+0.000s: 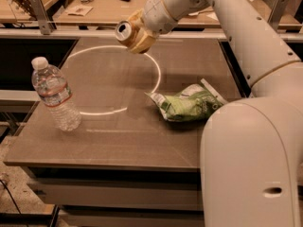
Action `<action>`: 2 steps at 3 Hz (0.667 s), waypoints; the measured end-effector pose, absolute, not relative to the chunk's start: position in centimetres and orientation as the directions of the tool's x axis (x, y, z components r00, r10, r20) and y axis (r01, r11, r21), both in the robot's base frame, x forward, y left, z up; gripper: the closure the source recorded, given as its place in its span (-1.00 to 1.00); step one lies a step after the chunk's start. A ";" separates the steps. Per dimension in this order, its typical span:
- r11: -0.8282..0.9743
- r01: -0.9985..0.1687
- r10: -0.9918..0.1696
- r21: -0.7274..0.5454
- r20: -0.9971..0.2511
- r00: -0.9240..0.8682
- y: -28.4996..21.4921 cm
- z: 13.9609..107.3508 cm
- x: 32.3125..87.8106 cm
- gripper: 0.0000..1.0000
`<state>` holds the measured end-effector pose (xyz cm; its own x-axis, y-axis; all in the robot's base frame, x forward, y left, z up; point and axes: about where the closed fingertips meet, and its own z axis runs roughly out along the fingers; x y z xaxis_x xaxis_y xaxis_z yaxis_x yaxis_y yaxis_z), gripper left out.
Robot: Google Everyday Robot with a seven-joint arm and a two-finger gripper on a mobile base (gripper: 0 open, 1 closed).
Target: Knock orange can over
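A water bottle [54, 98] stands upright near the left edge of the worktop [118, 141]. At the far middle the end effector [138, 38] is clasped around the orange can [124, 30], holding it tipped, silver top facing left, seemingly off the surface. The green snack bag [187, 104] lies to the right, and the can apparently remains to be laid down and released.

Warm dim light; ring glare [156, 74] on table [118, 143]; orange can [125, 30] glints in fingers [141, 41] above far edge.
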<state>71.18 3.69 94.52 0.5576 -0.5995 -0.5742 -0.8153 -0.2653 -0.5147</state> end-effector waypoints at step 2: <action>-0.354 -0.809 -0.588 -0.470 -0.561 0.583 3.2 93.5 69.4 1.00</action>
